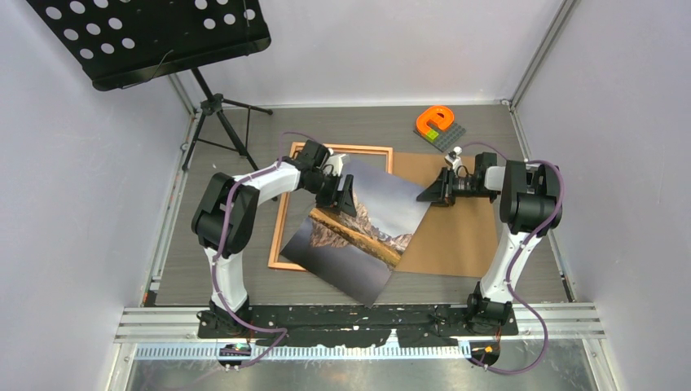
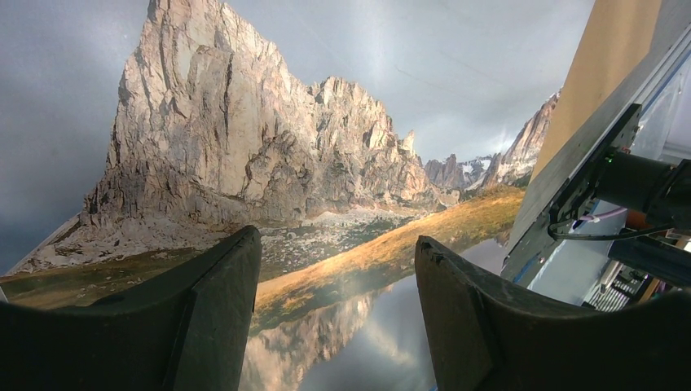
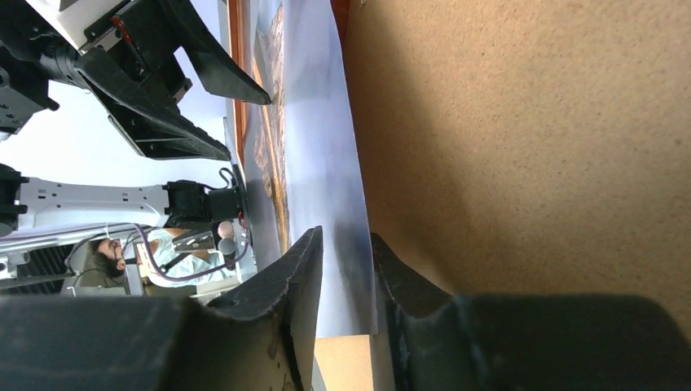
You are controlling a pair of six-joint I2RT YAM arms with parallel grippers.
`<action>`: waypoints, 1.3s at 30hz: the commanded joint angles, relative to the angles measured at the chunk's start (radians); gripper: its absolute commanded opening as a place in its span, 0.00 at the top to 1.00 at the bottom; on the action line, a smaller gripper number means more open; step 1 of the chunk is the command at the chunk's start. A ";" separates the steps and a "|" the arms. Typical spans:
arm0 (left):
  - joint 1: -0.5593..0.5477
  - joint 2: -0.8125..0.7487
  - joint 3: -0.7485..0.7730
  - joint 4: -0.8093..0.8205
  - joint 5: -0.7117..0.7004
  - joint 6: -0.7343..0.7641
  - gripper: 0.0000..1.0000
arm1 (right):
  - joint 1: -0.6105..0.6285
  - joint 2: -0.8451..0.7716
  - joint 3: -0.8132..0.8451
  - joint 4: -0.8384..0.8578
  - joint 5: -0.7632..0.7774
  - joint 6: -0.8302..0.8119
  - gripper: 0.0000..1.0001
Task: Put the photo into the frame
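Grey wood-grain table (image 1: pixel 444 292) between white walls, seen from above. At far left we note a black perforated music stand (image 1: pixel 155 37) on its tripod. Next comes the frame (image 1: pixel 367 148), lying flat on the table, its right part covered by the photo (image 1: pixel 358 244). The photo lies askew and face up, reaching from the frame onto a brown board (image 1: pixel 464 236).

The left gripper (image 1: pixel 342 195) hangs over the photo's upper left part with its jaws well apart and nothing between them. Its wrist view shows the mountain print below.

The right gripper (image 1: pixel 428 194) lies level at the photo's upper right edge. In its wrist view the sheet's edge passes between the two fingers (image 3: pixel 301 269), which stand close together, one on each side. We cannot tell whether they press on the sheet.

At the rear right, an orange block (image 1: pixel 434 120) sits on a grey studded plate (image 1: pixel 452 137).
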 commanded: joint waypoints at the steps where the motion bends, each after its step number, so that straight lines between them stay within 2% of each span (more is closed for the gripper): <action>1: -0.006 -0.029 0.001 0.033 0.019 -0.004 0.31 | 0.003 -0.056 0.022 -0.008 -0.033 -0.011 0.74; 5: -0.008 -0.062 0.019 0.009 -0.010 0.005 0.28 | 0.003 -0.114 0.033 -0.050 -0.007 -0.025 0.91; 7: -0.015 -0.081 0.040 -0.016 -0.038 0.020 0.27 | 0.003 -0.149 0.032 -0.049 0.014 0.002 0.94; 12: -0.067 -0.134 0.136 -0.112 -0.163 0.068 0.20 | 0.003 -0.261 0.006 0.037 0.090 0.131 0.94; 15: -0.133 -0.155 0.223 -0.185 -0.285 0.083 0.17 | 0.005 -0.312 -0.017 0.108 0.122 0.248 0.94; 19: -0.260 -0.157 0.339 -0.254 -0.486 0.084 0.01 | 0.006 -0.372 -0.040 0.165 0.160 0.357 0.94; 29: -0.522 0.009 0.649 -0.310 -0.846 0.168 0.00 | 0.005 -0.453 -0.087 0.256 0.187 0.525 0.94; 39: -0.579 0.165 0.749 -0.283 -0.959 0.162 0.00 | -0.007 -0.538 -0.123 0.286 0.190 0.599 0.94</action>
